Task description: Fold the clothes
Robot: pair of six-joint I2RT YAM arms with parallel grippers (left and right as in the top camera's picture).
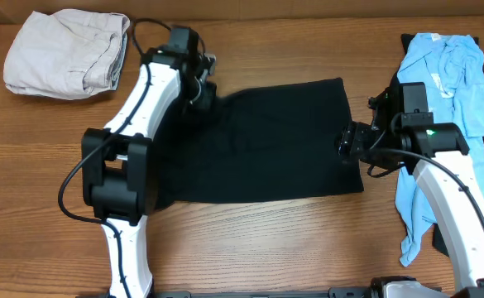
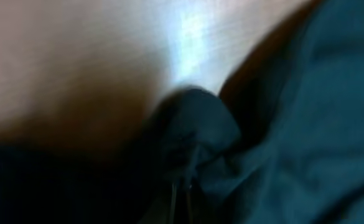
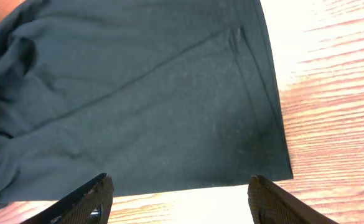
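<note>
A black garment (image 1: 266, 141) lies spread flat in the middle of the wooden table. My left gripper (image 1: 202, 89) is at its far left corner. In the blurred left wrist view the jaws (image 2: 185, 186) look shut on a bunched fold of the black cloth (image 2: 197, 121). My right gripper (image 1: 345, 142) is at the garment's right edge. In the right wrist view its fingers (image 3: 180, 182) are wide open and empty, just off the hem of the black garment (image 3: 138, 93), over bare wood.
A folded beige garment (image 1: 66, 51) lies at the far left corner. A light blue shirt (image 1: 452, 74) lies crumpled along the right side beside my right arm, with a dark item (image 1: 440, 240) under its lower end. Bare wood (image 1: 266, 240) runs along the front.
</note>
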